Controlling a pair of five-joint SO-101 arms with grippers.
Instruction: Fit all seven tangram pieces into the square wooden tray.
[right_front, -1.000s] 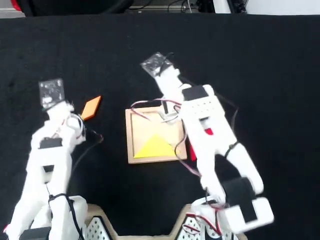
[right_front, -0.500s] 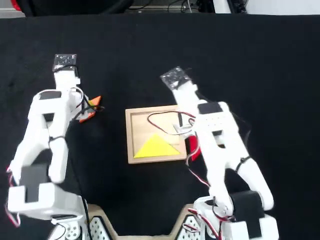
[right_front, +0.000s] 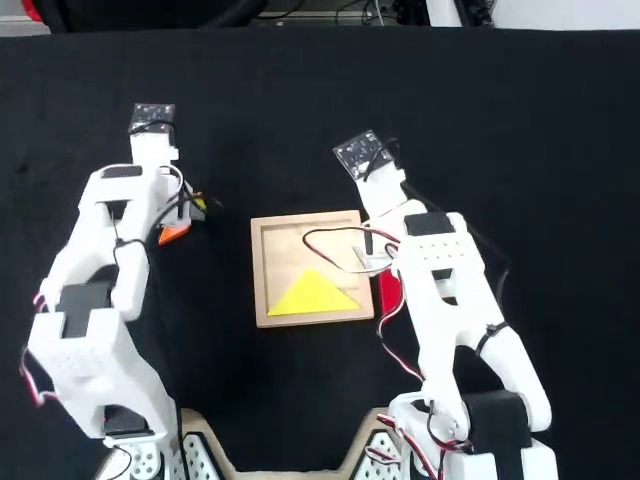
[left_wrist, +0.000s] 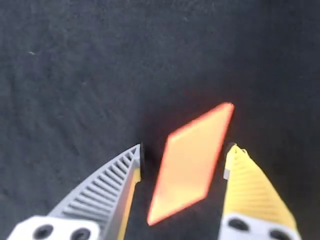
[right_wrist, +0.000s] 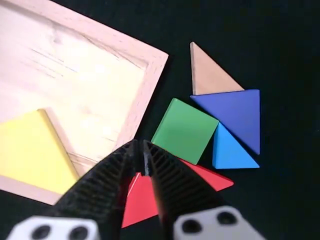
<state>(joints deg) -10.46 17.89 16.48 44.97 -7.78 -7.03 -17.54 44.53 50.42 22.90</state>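
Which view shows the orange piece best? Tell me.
The left wrist view: the orange piece lies whole between the left gripper's open fingers. The high view gives just a corner beside that arm. The right wrist view faces the tray.

The parallelogram (left_wrist: 192, 162) is orange, the tray (right_wrist: 148, 94) pale wood. There is a yellow triangle (right_wrist: 30, 152), a red triangle (right_wrist: 137, 202), a green square (right_wrist: 185, 131).
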